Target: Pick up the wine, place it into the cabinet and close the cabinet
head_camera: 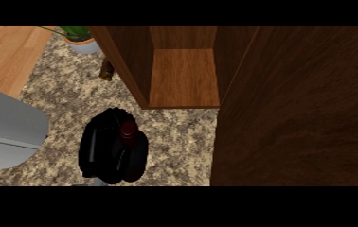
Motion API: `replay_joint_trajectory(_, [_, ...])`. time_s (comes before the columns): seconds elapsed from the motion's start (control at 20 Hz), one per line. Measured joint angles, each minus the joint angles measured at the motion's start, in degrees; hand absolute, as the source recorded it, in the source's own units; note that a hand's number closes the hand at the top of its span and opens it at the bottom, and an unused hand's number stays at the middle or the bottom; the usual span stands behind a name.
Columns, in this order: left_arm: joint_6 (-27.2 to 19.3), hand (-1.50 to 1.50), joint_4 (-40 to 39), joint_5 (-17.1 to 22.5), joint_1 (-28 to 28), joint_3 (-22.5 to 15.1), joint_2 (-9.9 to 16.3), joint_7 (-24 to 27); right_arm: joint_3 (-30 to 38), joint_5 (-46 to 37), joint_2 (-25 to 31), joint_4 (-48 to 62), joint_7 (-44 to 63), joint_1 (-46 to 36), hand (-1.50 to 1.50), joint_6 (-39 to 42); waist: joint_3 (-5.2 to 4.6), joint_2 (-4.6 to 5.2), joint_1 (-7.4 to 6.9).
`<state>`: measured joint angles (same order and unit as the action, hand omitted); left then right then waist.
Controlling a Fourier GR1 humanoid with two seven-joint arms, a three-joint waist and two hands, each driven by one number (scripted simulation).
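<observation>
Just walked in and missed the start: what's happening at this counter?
One black hand is curled round a dark wine bottle with a red top, just in front of the open wooden cabinet. Which arm it belongs to cannot be told from this view. The cabinet's shelf is bare and its door stands swung out at the right, so the bottle is not yet inside. A potted plant stands at the back left of the speckled counter.

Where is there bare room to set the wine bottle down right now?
The open cabinet's shelf is bare between its side walls. Bare granite counter lies between the cabinet's front edge and the left hand, which is curled round the wine bottle. The open cabinet door fills the right. The plant pot crowds the top left.
</observation>
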<state>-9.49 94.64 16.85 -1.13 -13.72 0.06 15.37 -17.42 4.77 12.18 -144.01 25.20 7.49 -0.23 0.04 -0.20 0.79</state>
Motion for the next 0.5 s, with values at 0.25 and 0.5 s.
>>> replay_joint_trajectory(0.25, [-10.1,1.50,1.0,0.8,7.6,-4.4,0.0,-6.3,-0.6,0.1,-0.8,0.1,0.0,0.3,-1.50,0.1,-0.01,0.03,0.24])
replay_joint_trajectory(0.5, [-16.3,1.50,-2.9,2.4,14.8,-5.4,0.0,-9.6,0.0,0.2,-1.0,0.0,0.7,-0.3,-1.50,0.5,-0.03,0.08,0.34])
